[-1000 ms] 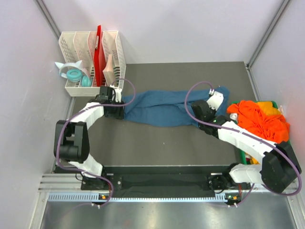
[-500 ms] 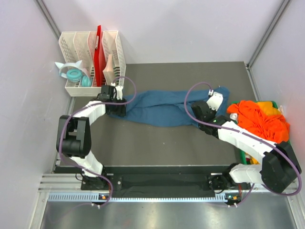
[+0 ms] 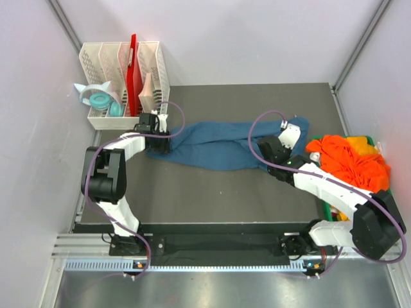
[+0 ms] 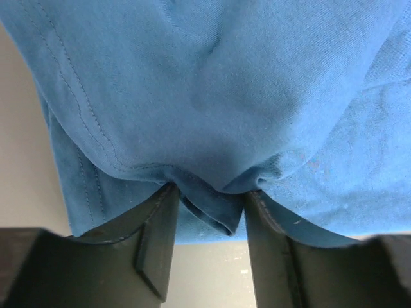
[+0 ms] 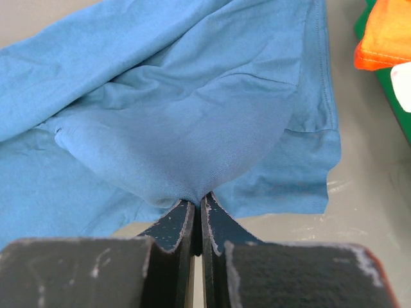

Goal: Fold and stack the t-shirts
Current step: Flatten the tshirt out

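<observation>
Blue t-shirt (image 3: 218, 146) lay bunched into a long band, left to right across the table (image 3: 225, 199), toward the far side. Left gripper (image 4: 207, 196) was at its left end: jaws roughly half apart, with a fold of the hem between them touching both fingers (image 4: 157, 237). Couldn't tell if it was actually clamped. Right gripper (image 5: 198, 204) was at the right end, jaws all but closed and pinching a tuck of the fabric. Orange t-shirts (image 3: 350, 160) were heaped on the green bin (image 3: 332, 213) at the right edge, just beside the blue one.
</observation>
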